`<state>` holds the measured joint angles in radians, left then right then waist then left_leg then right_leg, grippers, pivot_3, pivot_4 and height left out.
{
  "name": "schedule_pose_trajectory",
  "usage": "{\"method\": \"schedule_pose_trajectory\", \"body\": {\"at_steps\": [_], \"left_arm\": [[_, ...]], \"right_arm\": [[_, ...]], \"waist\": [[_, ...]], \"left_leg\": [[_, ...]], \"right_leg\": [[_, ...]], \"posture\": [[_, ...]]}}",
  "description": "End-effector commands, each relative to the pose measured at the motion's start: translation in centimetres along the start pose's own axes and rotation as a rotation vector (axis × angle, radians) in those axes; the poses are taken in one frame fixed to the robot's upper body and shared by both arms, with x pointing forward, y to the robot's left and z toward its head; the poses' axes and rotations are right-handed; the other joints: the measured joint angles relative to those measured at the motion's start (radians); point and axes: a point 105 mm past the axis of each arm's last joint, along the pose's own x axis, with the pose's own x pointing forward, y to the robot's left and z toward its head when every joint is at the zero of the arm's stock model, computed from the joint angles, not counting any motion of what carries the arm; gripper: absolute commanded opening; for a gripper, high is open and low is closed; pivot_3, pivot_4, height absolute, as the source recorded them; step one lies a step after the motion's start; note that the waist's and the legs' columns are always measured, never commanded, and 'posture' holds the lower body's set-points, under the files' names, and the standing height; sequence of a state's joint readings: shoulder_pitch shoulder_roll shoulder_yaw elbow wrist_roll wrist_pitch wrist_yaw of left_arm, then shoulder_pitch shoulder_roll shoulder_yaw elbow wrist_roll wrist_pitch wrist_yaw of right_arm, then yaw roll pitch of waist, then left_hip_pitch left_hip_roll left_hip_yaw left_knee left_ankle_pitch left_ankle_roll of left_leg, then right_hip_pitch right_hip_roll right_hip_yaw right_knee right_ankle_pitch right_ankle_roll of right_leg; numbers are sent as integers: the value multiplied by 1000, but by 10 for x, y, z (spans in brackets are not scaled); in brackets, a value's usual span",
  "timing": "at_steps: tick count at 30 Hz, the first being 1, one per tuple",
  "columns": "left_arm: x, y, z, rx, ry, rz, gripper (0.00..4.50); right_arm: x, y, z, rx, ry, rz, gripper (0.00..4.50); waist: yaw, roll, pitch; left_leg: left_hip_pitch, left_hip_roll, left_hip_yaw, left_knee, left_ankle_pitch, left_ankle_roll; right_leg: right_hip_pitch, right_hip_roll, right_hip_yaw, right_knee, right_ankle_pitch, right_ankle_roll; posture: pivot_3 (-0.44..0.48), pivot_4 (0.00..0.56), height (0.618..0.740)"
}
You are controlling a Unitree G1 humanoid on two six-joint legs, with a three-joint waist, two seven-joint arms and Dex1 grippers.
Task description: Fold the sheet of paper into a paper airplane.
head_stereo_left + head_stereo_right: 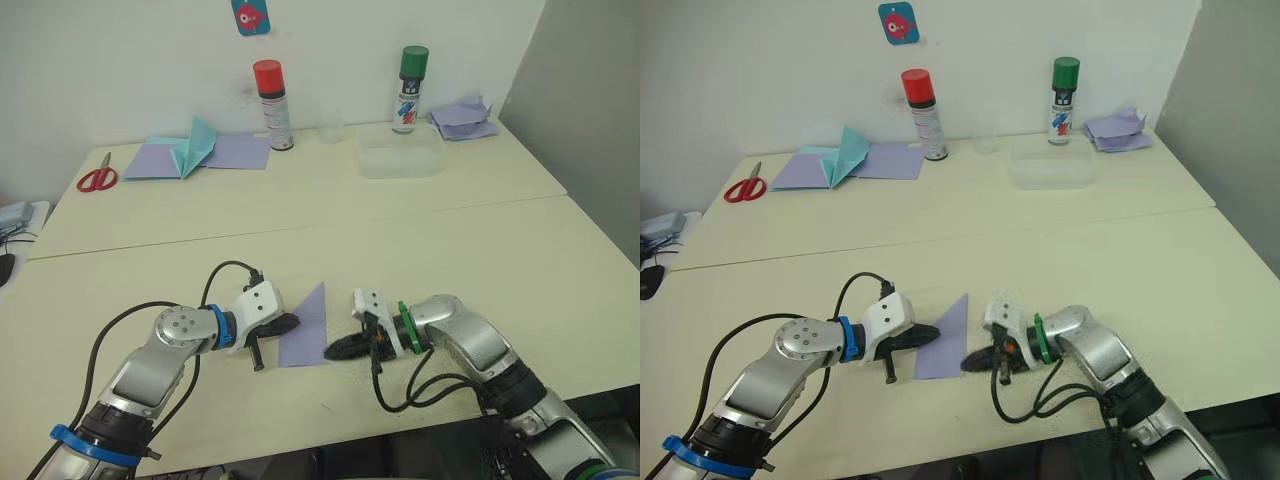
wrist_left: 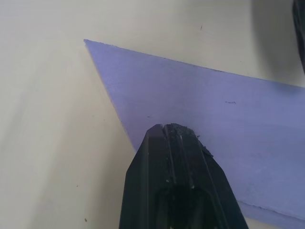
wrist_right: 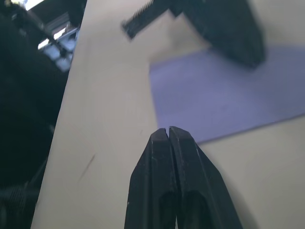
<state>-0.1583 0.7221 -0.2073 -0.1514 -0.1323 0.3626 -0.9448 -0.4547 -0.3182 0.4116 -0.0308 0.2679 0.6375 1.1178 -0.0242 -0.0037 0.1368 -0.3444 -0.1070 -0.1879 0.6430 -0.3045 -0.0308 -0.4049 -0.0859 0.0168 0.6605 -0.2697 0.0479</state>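
- Table (image 1: pixel 300 215): a pale top carrying everything; the work lies at its near edge, between the two arms.
- Far clutter, well beyond both grippers: two spray cans, a clear tray (image 1: pixel 400 158), a heap of lavender sheets (image 1: pixel 465 118), a teal shape (image 1: pixel 197 146) on more lavender paper, and scissors (image 1: pixel 97 179). None of it is in play.
- Sheet (image 1: pixel 305 328): lies flat between the grippers, folded to a slanted shape with one sharp corner pointing away from the robot. Judged an early fold; there is no nose, wings or ridge.
- Left gripper (image 1: pixel 285 323): the fingertips lie on the sheet's near-left part, shut together. Judged to be pinning the sheet so that it cannot slide.
- Right gripper (image 1: pixel 336 350): fingers pressed together, holding nothing, tip on the table just beside the sheet's right edge. Judged poised to slip under or push that edge for the next crease.
- Risk, as a judgement: thin paper may skid or buckle if the left fingers' pressure is light.
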Motion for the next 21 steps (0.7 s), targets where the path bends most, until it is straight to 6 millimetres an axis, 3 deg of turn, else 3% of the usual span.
{"method": "schedule_pose_trajectory", "body": {"at_steps": [1,5,11,16,21], "left_arm": [[2,-14,-40,-85,142,-38,0],[2,-14,-40,-86,139,-37,0],[-3,-11,-37,-80,105,-33,0],[-27,11,-10,-85,-28,24,0],[-45,27,-5,-88,-50,16,1352]], "right_arm": [[2,-14,26,-100,-83,-117,39],[14,-31,13,-127,-25,-221,39],[19,-28,-20,-163,139,-184,39],[17,-27,-29,-140,165,-196,39],[15,-22,-34,-130,169,-187,0]], "waist": [[0,0,0],[-1,0,0],[-3,0,0],[-6,0,0],[-3,-2,3]], "left_leg": [[0,0,0,0,0,0],[0,0,0,0,0,0],[0,-1,1,0,2,-3],[0,0,1,-1,2,-3],[-1,0,0,0,2,-3]], "right_leg": [[0,0,0,0,0,0],[0,0,0,0,0,0],[0,0,1,0,0,0],[-1,0,0,0,0,0],[-1,0,0,0,0,0]], "posture": [[0,150,740],[0,150,740],[0,150,740],[0,150,740],[0,150,740]]}}
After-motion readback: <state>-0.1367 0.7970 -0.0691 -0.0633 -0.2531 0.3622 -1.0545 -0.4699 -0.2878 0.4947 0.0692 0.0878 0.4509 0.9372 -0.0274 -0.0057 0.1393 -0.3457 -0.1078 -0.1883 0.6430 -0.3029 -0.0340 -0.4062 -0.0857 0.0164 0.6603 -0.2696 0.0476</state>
